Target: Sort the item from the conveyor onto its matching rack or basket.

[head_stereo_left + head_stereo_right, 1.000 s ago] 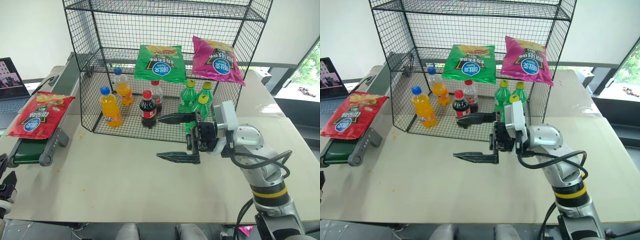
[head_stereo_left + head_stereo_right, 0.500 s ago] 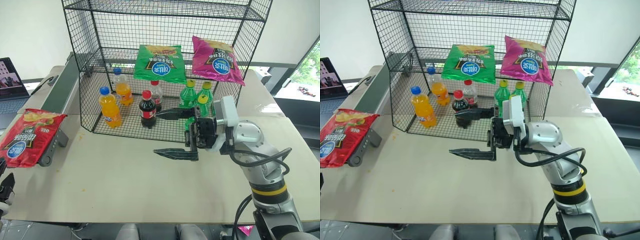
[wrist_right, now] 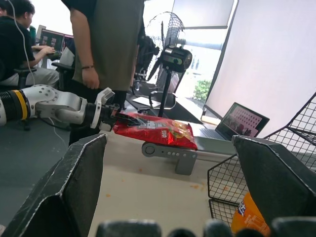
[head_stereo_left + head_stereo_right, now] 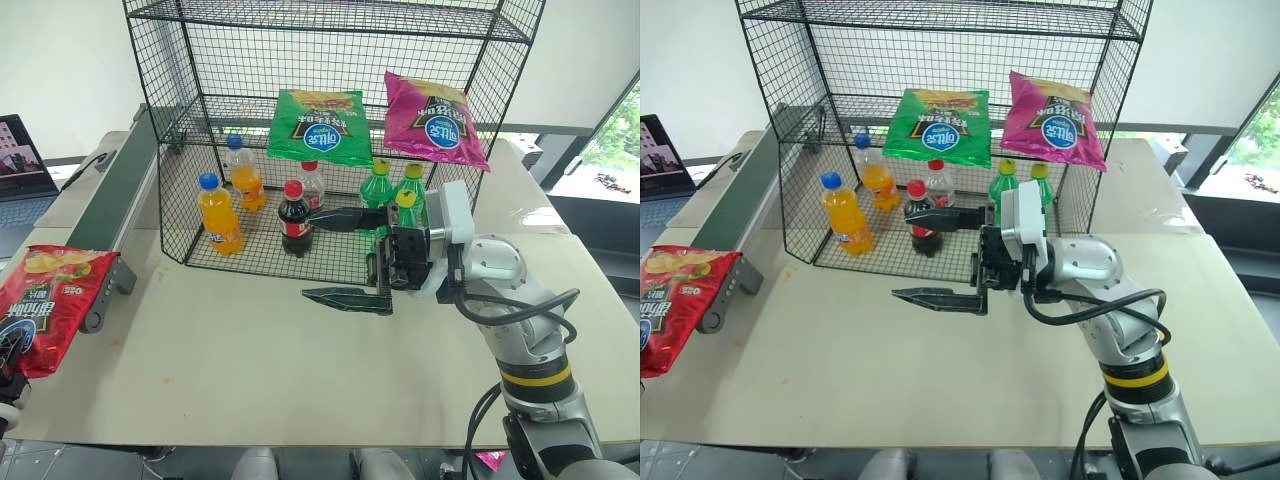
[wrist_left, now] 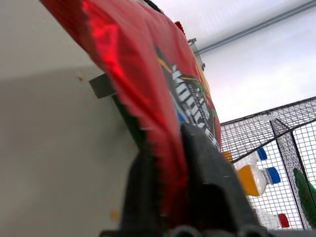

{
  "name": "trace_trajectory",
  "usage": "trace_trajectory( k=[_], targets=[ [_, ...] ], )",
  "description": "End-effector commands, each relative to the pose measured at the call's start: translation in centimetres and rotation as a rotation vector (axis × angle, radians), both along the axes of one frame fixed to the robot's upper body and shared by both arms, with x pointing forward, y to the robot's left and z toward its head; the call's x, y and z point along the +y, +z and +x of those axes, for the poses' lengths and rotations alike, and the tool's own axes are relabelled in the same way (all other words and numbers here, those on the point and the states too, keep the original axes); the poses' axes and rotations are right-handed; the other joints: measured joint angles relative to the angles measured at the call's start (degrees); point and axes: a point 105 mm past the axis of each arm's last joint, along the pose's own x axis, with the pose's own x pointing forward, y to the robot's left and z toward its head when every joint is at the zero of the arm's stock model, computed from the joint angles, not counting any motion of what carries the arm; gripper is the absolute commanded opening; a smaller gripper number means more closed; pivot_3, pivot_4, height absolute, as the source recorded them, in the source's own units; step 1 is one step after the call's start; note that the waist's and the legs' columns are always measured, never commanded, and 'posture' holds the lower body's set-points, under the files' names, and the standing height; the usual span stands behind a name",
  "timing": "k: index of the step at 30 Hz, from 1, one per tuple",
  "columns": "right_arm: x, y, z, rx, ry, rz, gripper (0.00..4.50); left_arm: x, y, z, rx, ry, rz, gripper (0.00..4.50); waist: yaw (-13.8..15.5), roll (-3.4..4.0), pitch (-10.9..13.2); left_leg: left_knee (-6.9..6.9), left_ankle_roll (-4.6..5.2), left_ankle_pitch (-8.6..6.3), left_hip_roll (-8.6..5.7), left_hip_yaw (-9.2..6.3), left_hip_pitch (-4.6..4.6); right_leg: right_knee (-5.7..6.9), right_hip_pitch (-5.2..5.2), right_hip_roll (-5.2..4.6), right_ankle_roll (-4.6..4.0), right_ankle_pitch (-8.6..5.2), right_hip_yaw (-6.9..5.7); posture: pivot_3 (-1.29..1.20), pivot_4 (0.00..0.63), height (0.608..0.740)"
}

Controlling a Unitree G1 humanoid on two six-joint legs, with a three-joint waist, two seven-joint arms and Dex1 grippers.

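The item, a red chip bag (image 4: pixel 52 300), hangs past the near end of the conveyor (image 4: pixel 118 185) at the table's left edge, its lower end toward me. My left gripper (image 5: pixel 169 148) is shut on the bag's edge, the foil pinched between its black fingers (image 5: pixel 210 173). The right wrist view shows that gripper (image 3: pixel 112 117) holding the bag (image 3: pixel 159 131) level beside the conveyor's end roller. Over the table's middle, in front of the rack (image 4: pixel 330 40), my right gripper (image 4: pixel 309 257) stands open and empty, pointing left.
A green bag (image 4: pixel 320 125) and a magenta bag (image 4: pixel 432 120) lie on the rack's middle shelf. Orange, cola and green bottles (image 4: pixel 294 215) stand on its bottom tier. A laptop (image 4: pixel 20 160) sits far left. A person (image 3: pixel 106 49) stands beyond the table's left end.
The red bag slid down the belt and off its near end toward me. My left gripper went from open to shut on the bag's edge.
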Motion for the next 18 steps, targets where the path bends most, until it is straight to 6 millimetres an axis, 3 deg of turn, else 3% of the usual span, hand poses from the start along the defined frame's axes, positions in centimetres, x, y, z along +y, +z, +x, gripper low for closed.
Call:
trace_trajectory(
  k=[1, 3, 10, 15, 18],
  targets=[
    [-0.2, 1.4, -0.1, -0.016, -0.029, 0.055, 4.5, -0.2, 3.5, 0.4, -0.085, -0.021, 0.076, 0.02, 0.0, 0.0, 0.0, 0.0, 0.0, 0.0, 0.0, 0.0, 0.0, 0.0, 0.0, 0.0, 0.0, 0.0, 0.0, 0.0, 0.15, 0.74],
    [-0.4, 1.4, 0.2, -0.004, -0.062, 0.07, 4.5, -1.1, 4.7, 0.8, -0.107, -0.053, 0.099, 0.02, 0.03, -0.02, 0.0, 0.0, -0.01, 0.0, 0.0, -0.01, 0.0, 0.0, 0.0, 0.0, 0.0, 0.0, 0.0, 0.0, 0.15, 0.74],
    [-1.9, 1.1, 1.7, 0.018, -0.26, 0.116, 4.5, -8.9, 11.5, 2.9, -0.259, -0.37, 0.254, 0.02, 0.19, -0.14, 0.16, -0.02, -0.26, 0.05, 0.0, -0.09, -0.07, -0.02, 0.01, -0.04, 0.01, 0.0, -0.05, 0.0, 0.15, 0.74],
    [-2.8, 1.8, 2.7, 0.029, -0.425, 0.203, 4.5, -15.7, 15.9, 5.5, -0.428, -0.606, 0.366, 0.02, 0.57, 0.07, 0.31, -0.03, -0.41, 0.14, -0.02, -0.19, -0.08, 0.01, 0.0, -0.02, 0.02, 0.01, -0.15, 0.0, 0.15, 0.74],
    [-3.0, 1.8, 2.8, 0.02, -0.471, 0.215, 4.5, -18.0, 18.0, 6.8, -0.506, -0.679, 0.362, 0.02, 0.48, 0.1, 0.33, -0.04, -0.51, 0.2, -0.03, -0.27, -0.13, 0.0, 0.01, 0.02, 0.02, 0.02, -0.17, 0.0, 0.15, 0.74]
  ],
)
